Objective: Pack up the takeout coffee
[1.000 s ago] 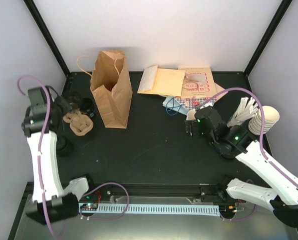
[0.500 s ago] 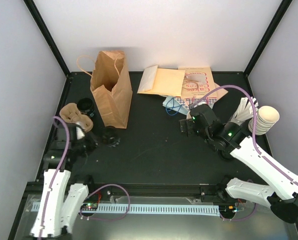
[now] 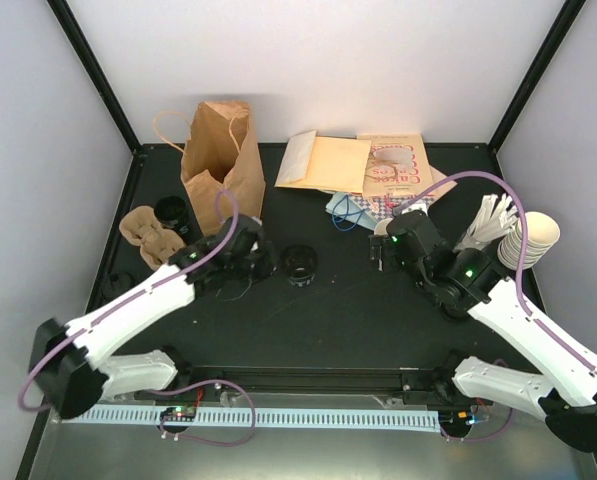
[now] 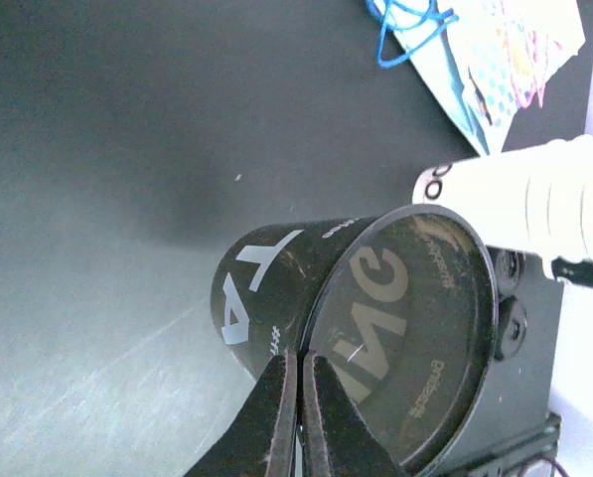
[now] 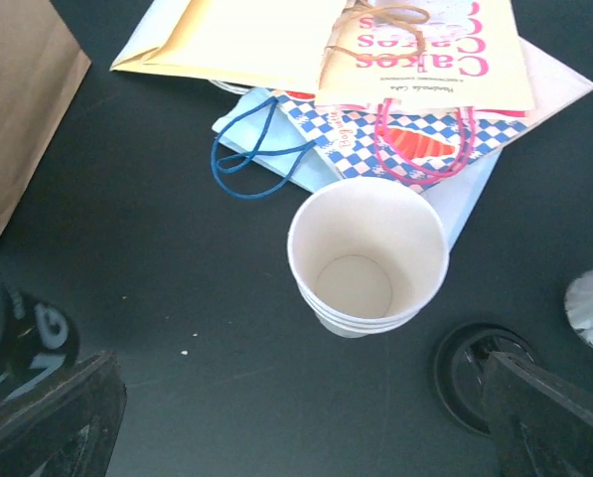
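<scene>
Right fingers (image 5: 549, 422) gape wide near upright, lidless cream-white cup (image 5: 366, 253)

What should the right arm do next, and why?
Probably lower the right gripper over the white paper cup and close on its rim. Its jaws are wide open, and the cup stands upright, lidless and unheld just ahead of them.

From above, the right arm (image 3: 430, 258) is covering most of the white paper cup (image 3: 381, 228). The right wrist view's bottom edge is cutting off the fingers of the right hand (image 5: 298, 368), one hiding part of a black lid (image 5: 460, 373). The left hand (image 4: 301, 356) is masking part of the black cup (image 4: 266, 288) at its rim.
</scene>
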Controlling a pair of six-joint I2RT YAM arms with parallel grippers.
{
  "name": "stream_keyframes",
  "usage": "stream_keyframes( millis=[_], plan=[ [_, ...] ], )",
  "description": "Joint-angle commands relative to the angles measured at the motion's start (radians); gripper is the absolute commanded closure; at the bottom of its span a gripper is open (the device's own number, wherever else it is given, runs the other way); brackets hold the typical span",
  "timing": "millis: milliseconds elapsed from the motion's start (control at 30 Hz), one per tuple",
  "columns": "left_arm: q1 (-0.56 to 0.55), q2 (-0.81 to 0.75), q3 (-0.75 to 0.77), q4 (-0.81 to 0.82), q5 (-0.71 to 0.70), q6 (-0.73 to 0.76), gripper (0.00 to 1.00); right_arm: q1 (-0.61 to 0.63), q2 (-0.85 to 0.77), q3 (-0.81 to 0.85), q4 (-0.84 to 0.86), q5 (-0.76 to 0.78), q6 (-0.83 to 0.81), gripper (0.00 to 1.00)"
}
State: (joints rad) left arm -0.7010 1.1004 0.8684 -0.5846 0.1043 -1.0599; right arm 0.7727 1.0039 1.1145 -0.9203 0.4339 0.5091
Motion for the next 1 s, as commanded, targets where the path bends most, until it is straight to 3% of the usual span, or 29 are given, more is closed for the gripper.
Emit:
stream_keyframes(
  millis=[0,367,867,933,967],
  plan=[
    [-0.008,0.167,0.156,0.122,-0.044,0.016,0.98,-0.006,-0.019,-0.001,-0.049,0.077,0.048,0.0],
    [-0.007,0.427,0.288,0.104,-0.019,0.066,0.99,-0.009,-0.041,-0.007,-0.063,0.089,0.086,0.0],
    [-0.008,0.454,0.153,0.193,0.045,0.005,0.97,-0.011,-0.029,-0.01,-0.056,0.072,0.092,0.0],
    [-0.008,0.449,0.144,0.201,0.046,0.002,0.91,-0.011,-0.031,-0.01,-0.056,0.072,0.092,0.0],
    [-0.009,0.445,0.143,0.202,0.044,0.004,0.81,-0.011,-0.033,-0.01,-0.057,0.071,0.092,0.0]
  ],
)
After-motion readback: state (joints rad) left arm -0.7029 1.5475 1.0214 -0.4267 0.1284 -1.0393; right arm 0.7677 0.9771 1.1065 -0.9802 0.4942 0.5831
